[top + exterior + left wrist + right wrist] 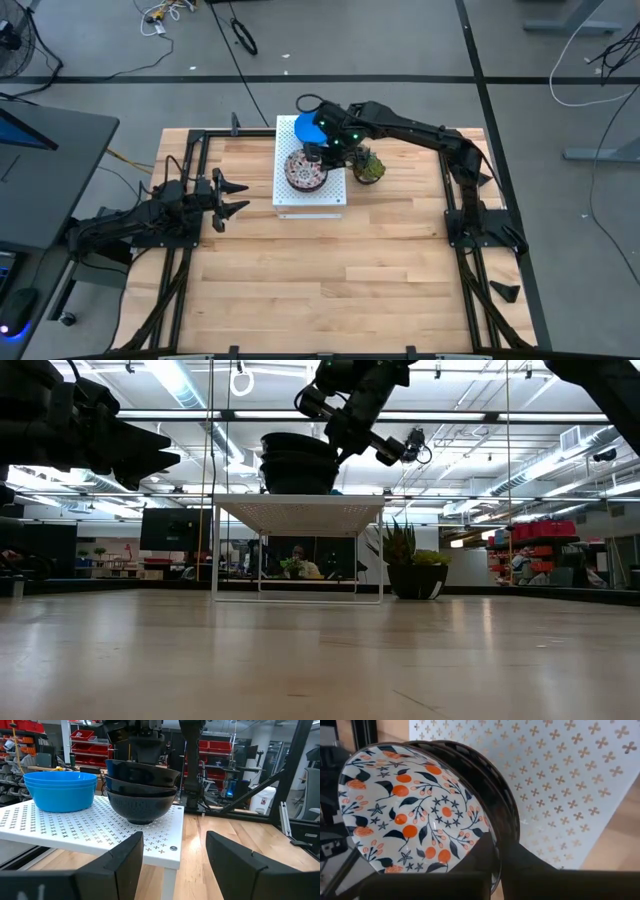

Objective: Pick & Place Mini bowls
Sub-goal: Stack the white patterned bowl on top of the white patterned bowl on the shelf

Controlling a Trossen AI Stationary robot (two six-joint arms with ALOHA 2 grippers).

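Three patterned mini bowls, dark outside and white inside with orange-and-blue flowers, are nested in a stack [305, 170] [142, 790] [297, 465] whose bottom bowl rests on the white perforated box [310, 203]. Nested plain blue bowls [307, 127] [60, 790] sit on the box's far part. My right gripper [322, 152] [497, 870] reaches down onto the stack, shut on the top bowl's rim. My left gripper [235, 197] [175, 865] waits open, left of the box, level with it and pointing at it. My right gripper pinches the top patterned bowl's rim [495, 851], one finger [477, 860] inside the bowl and the other [525, 865] outside. It comes from above, slanting in from the table's right. The bowl sits nested in the two beneath it.
A small green potted plant [367, 166] [415, 565] stands just right of the box, under the right arm. Bare wood lies in front of the box toward the near edge [330, 280]. A black frame borders the table.
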